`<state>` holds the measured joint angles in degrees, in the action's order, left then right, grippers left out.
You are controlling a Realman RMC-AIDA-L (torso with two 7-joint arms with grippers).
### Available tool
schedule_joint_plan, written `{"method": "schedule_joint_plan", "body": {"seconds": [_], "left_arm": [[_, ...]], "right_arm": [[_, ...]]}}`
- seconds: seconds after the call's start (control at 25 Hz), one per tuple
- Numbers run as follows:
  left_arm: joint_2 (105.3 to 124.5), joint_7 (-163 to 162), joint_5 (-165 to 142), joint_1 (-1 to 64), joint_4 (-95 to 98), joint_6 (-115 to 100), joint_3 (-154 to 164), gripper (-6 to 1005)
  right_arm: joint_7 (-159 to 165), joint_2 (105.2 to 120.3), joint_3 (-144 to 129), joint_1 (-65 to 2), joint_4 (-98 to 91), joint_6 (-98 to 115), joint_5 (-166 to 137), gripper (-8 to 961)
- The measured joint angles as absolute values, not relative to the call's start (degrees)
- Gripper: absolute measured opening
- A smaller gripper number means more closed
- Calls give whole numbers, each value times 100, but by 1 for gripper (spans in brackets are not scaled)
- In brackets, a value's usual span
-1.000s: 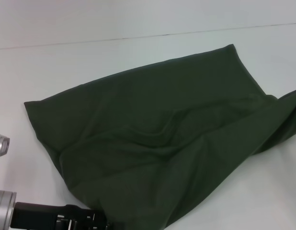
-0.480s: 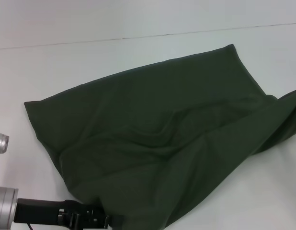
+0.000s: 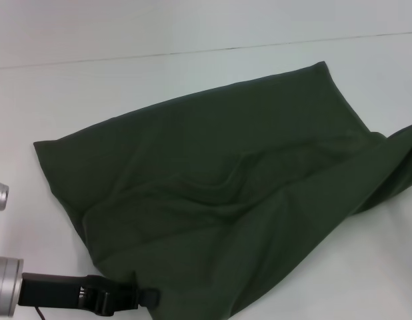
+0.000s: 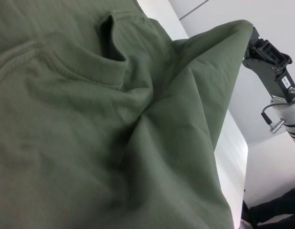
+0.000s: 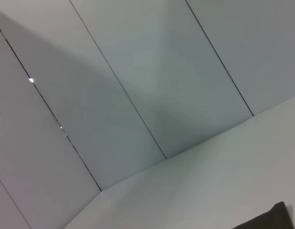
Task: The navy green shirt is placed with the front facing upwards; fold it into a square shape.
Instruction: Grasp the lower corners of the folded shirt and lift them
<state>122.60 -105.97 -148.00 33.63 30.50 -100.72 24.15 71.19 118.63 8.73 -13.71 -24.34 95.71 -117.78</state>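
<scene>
The navy green shirt (image 3: 219,187) lies spread across the white table (image 3: 93,87) with a plain green side up and no lettering showing. Its right end (image 3: 403,150) rises off the table and runs out of the head view. In the left wrist view the shirt (image 4: 114,143) fills the picture, and its raised corner hangs from my right gripper (image 4: 252,43), which is shut on it. My left gripper (image 3: 149,298) is at the shirt's near left edge, touching the cloth. A dark tip of the shirt (image 5: 276,217) shows in the right wrist view.
Bare white table lies to the left of the shirt (image 3: 33,220) and at the near right (image 3: 366,267). Grey wall panels (image 5: 138,71) stand behind the table's far edge (image 3: 193,52). My left arm's silver links (image 3: 3,293) sit at the near left corner.
My left gripper has shifted slightly along the shirt's near edge. The shirt's shape has barely changed.
</scene>
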Motion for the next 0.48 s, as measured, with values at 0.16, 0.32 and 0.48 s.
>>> {"method": "schedule_joint_plan", "body": {"seconds": [0.16, 0.32, 0.48], "left_arm": [[12261, -10579, -14808, 3367, 3040, -10098, 2417, 74], [12259, -10559, -14798, 3372, 3037, -10161, 2417, 15], [12252, -10464, -14778, 3376, 3042, -10352, 2402, 16]], "right_arm": [[7118, 11864, 876, -1369, -2434, 9571, -11785, 45], [7118, 11865, 875, -1347, -2434, 9571, -11789, 45], [7118, 11864, 862, -1323, -2434, 9571, -11783, 45]]}}
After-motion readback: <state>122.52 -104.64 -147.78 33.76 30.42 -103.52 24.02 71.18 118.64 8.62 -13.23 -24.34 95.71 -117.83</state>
